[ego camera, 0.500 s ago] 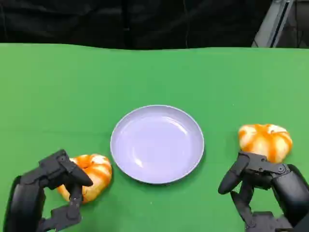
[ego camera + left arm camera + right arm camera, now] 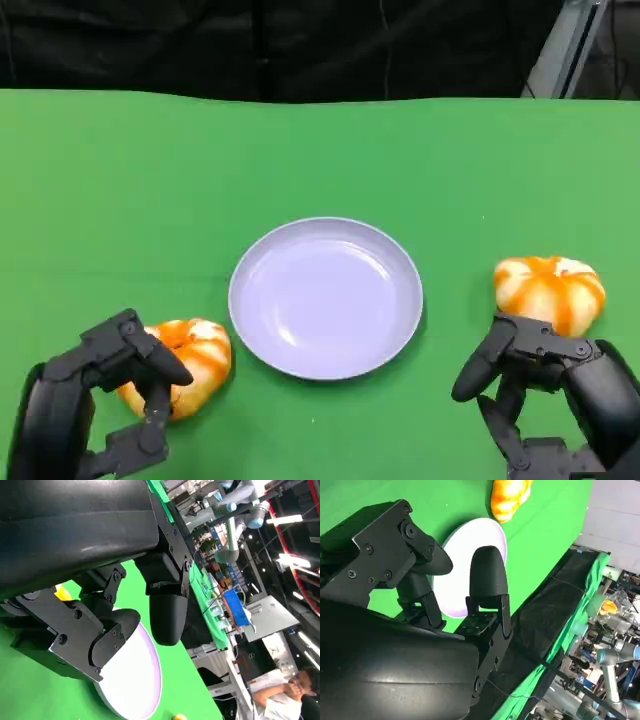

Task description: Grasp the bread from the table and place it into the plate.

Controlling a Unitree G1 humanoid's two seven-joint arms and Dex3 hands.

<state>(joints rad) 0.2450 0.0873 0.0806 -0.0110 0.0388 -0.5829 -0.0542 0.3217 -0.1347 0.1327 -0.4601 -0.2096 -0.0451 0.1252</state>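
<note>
A pale lilac plate (image 2: 325, 298) lies in the middle of the green table. One orange-and-white bread (image 2: 195, 360) sits to its left and a second bread (image 2: 550, 288) to its right. My left hand (image 2: 105, 395) hovers at the near-left side of the left bread, its fingers (image 2: 160, 365) nearly closed over the bread's edge and holding nothing. My right hand (image 2: 545, 390) is just short of the right bread, fingers nearly closed and empty. The left wrist view shows the plate (image 2: 142, 680) past my fingers (image 2: 167, 617). The right wrist view shows the plate (image 2: 462, 560) and the far bread (image 2: 510, 497).
The green table (image 2: 320, 160) ends at a black backdrop at the far edge. In the left wrist view a person (image 2: 295, 695) sits beyond the table, with other robot arms and equipment behind.
</note>
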